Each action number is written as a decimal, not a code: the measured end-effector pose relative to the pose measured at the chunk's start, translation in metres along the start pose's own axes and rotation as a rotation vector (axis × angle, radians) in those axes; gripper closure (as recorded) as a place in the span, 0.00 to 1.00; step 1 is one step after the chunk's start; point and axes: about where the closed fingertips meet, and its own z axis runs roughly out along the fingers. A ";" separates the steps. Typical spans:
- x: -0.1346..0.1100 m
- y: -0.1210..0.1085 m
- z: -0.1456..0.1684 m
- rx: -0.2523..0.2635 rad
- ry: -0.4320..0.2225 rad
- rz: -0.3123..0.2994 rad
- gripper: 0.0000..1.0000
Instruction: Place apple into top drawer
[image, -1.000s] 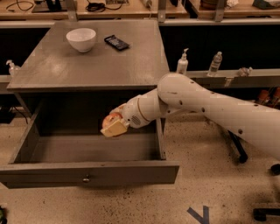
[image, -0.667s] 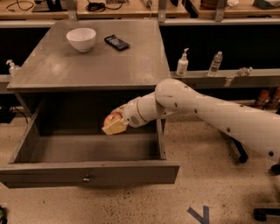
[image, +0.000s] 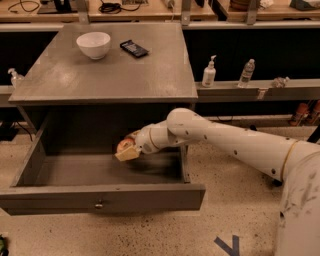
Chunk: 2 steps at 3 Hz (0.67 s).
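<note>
The top drawer (image: 100, 197) is pulled wide open below the grey cabinet top; its flat front panel has a small metal knob at its centre. My gripper (image: 127, 149) reaches in from the right on the white arm and hangs over the right half of the drawer's inside, above its floor. It is opening around the apple (image: 124, 144), a small red and yellowish fruit between the tan fingers (image: 128, 153). The apple is partly hidden by the fingers.
On the cabinet top (image: 125, 75) stand a white bowl (image: 93, 44) and a black phone (image: 134, 48). A ledge on the right holds a pump bottle (image: 209, 72) and a water bottle (image: 246, 73). The drawer's right side wall (image: 184, 165) is close under my arm.
My gripper with the apple has moved a little to the left and slightly deeper over the drawer. The drawer, bowl and phone have not moved.
</note>
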 end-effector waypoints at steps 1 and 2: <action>0.007 -0.004 0.013 -0.003 -0.036 -0.014 0.28; 0.008 -0.003 0.017 -0.007 -0.038 -0.016 0.04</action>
